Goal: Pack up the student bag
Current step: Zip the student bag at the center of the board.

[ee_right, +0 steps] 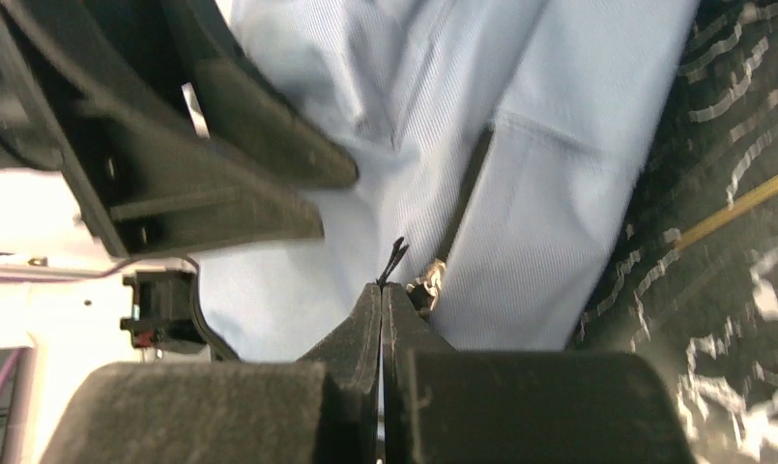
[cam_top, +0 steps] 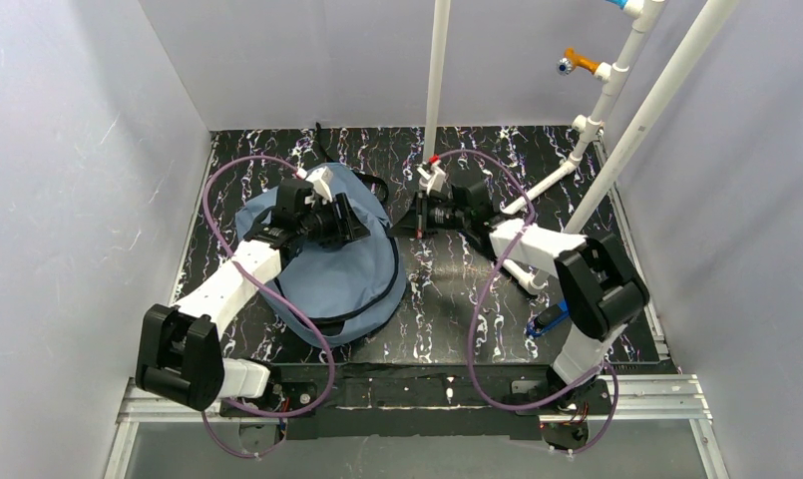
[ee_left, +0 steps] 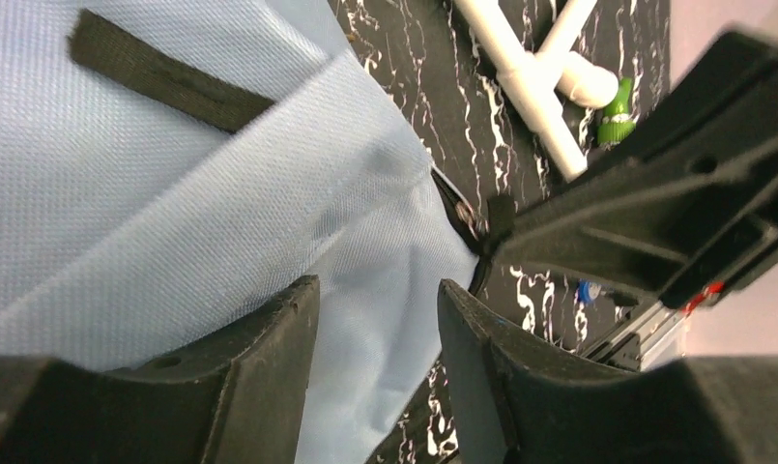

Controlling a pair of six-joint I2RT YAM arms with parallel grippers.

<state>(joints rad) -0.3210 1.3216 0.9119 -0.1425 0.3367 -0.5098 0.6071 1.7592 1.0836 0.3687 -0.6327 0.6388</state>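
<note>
The slate-blue student bag [cam_top: 337,279] lies flat on the black marbled table, left of centre. My left gripper [cam_top: 362,225] is over its upper right part; in the left wrist view it [ee_left: 377,324] is open, with a fold of bag fabric [ee_left: 172,193] between the jaws. My right gripper [cam_top: 405,225] is at the bag's right edge. In the right wrist view it [ee_right: 381,290] is shut on the black zipper pull cord [ee_right: 395,255], beside the metal slider [ee_right: 427,280]. The left wrist view shows the right gripper's tips at the zipper [ee_left: 467,220].
A white PVC pipe frame [cam_top: 587,130] stands at the back and right, with an orange-handled valve [cam_top: 577,60]. A green piece [ee_left: 617,108] sits by a pipe joint. A small blue object [cam_top: 549,319] lies near the right arm's base. Purple cables loop round both arms.
</note>
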